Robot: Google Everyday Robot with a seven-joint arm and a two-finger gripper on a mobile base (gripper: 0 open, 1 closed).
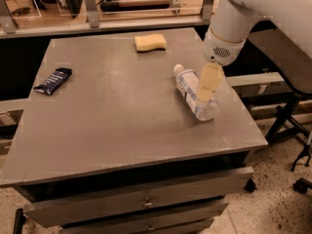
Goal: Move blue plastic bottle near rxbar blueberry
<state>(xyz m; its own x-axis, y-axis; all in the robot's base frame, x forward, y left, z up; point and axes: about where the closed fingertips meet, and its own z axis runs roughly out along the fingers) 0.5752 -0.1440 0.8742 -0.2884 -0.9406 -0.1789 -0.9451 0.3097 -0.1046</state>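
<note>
The blue plastic bottle (191, 89) lies on its side on the right part of the grey table (122, 106), with its white cap pointing to the back left. The rxbar blueberry (52, 80), a small dark navy bar, lies near the table's left edge. My gripper (206, 87) hangs from the white arm at the upper right and is over the bottle's right side, just above it. Only one pale finger (208, 82) shows.
A yellow sponge (150, 42) lies at the back of the table, near its far edge. A dark chair and its legs (292, 126) stand to the right of the table. Drawers (146, 204) sit under the tabletop at the front.
</note>
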